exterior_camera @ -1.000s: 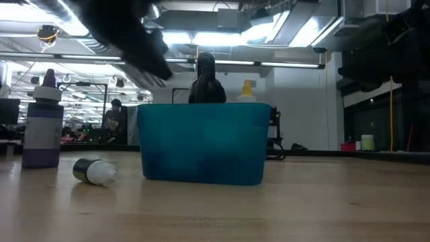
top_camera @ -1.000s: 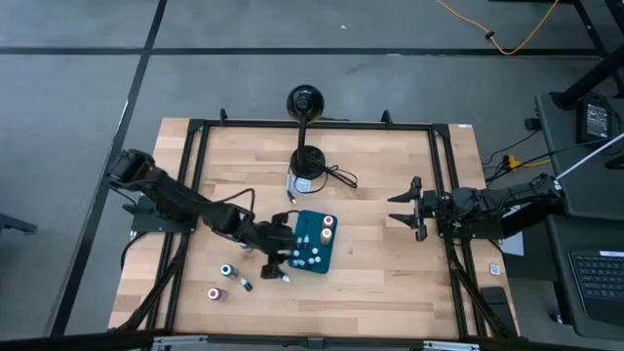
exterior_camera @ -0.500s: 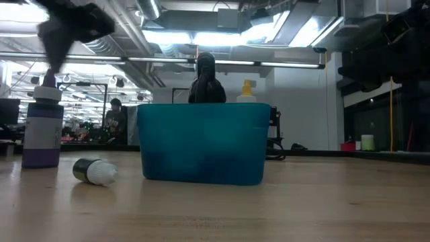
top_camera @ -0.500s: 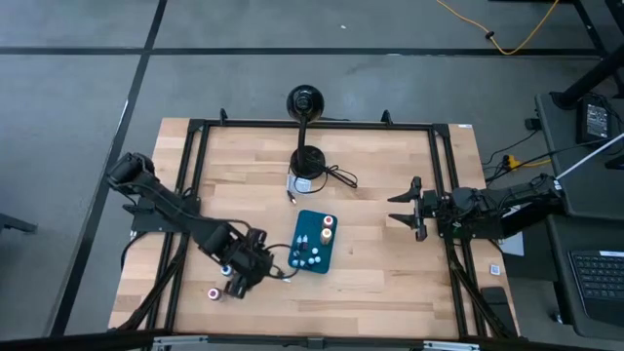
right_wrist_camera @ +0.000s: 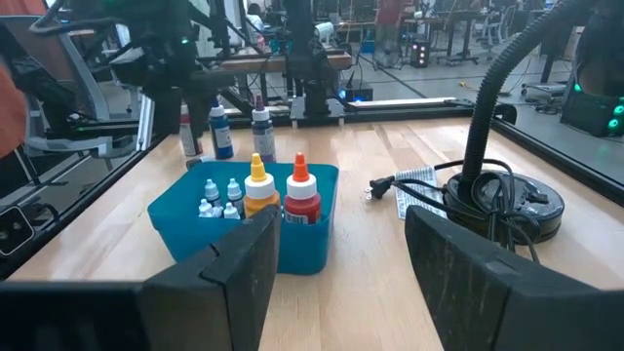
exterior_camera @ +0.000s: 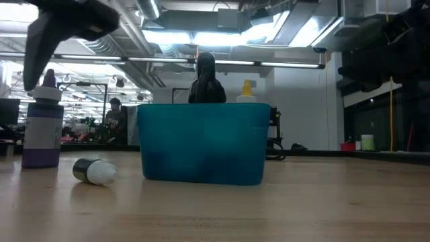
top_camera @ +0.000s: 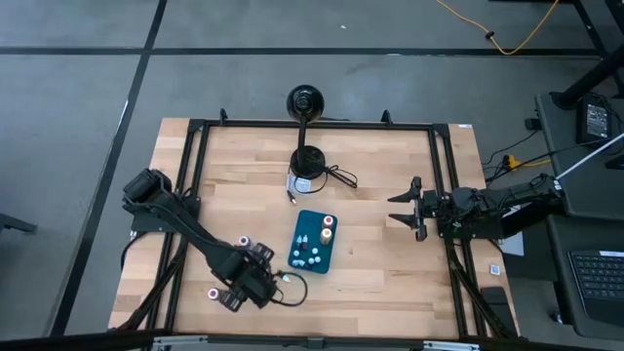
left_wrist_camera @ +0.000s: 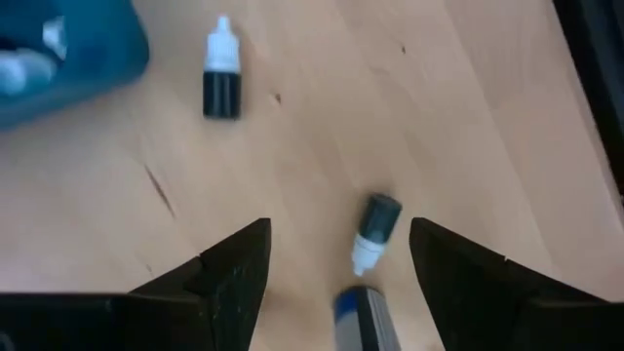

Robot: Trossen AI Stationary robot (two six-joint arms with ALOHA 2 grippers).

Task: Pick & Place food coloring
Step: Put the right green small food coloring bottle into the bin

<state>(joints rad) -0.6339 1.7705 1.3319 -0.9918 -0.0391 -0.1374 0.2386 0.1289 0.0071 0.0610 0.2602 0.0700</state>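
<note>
Food coloring bottles lie loose on the table [top_camera: 390, 283] beside the teal tray [top_camera: 314, 244]: one dark-bodied bottle [left_wrist_camera: 374, 230] sits between the left gripper's [left_wrist_camera: 336, 255] spread, empty fingers, possibly untouched. The right gripper [top_camera: 405, 207] waits open, well apart.

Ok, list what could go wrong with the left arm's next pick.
1. The left gripper hangs open over a small dark bottle lying flat, with a blue-capped bottle close beside it. The fingers could catch both or knock one rolling.
2. A lying bottle may slip or tilt when pinched.
3. On the carry back, the arm passes near the teal tray and its upright bottles, and could bump them.
</note>
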